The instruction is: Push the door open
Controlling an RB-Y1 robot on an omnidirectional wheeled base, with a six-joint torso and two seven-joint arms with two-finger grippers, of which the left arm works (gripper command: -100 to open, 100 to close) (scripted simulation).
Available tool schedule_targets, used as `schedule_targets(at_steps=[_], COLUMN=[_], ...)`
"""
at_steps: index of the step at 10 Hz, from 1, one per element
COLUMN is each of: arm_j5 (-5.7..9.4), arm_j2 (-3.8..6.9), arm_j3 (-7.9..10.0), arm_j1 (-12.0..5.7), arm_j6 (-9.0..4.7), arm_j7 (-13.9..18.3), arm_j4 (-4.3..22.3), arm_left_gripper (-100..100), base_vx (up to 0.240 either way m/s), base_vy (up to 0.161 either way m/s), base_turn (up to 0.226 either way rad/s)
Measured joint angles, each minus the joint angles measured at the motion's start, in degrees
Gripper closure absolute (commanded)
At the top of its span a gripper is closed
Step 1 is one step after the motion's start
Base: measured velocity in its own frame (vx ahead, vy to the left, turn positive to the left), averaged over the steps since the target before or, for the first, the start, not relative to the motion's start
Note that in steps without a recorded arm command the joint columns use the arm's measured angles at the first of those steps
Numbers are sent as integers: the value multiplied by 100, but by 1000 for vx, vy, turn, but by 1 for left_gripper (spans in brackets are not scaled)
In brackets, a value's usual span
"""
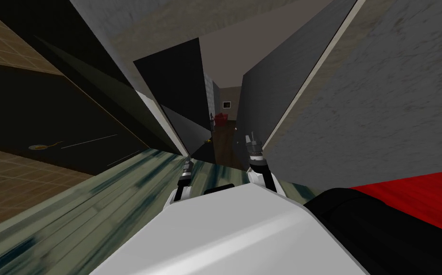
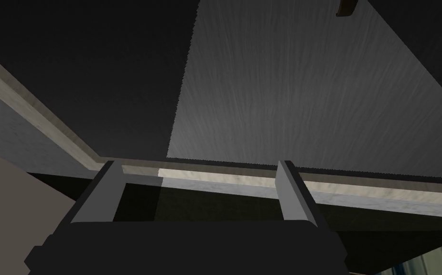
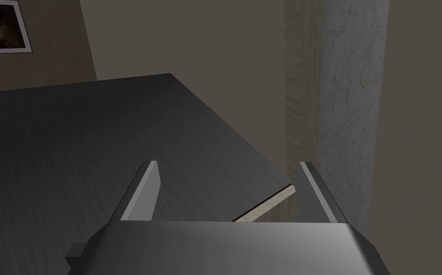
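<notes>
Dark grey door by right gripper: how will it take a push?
Dark grey flat door panel: likely rigid, straight-edged slab. Angled off the pale frame, so probably swings freely. Smooth face: open right gripper may skid.

The door [image 3: 95, 143] is a dark grey, matt panel with a fine brushed grain like stained wood and a pale, raw-looking edge. The door frame [image 3: 301, 95] beside it is pale with faint wood-like streaks, and the wall [image 3: 353, 105] next to that is mottled grey and rough, like plaster. The floor [image 1: 95, 205] shows streaky green-grey boards with a dull finish, the tiled surface [image 1: 5, 176] is brown and matt, and the right gripper [image 3: 229, 163] has smooth, light grey fingers [image 3: 143, 195] on a body with a soft sheen.
</notes>
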Motion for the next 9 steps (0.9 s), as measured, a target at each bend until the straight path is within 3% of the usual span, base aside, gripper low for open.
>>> schedule_targets(at_steps=[9], arm_j5=[-155], arm_j2=[71], arm_j3=[-62], arm_j1=[-400], arm_j6=[-312], arm_j7=[328], arm_j4=[1202], arm_left_gripper=[-100], base_vx=[88], base_vy=[40], base_turn=[-106])
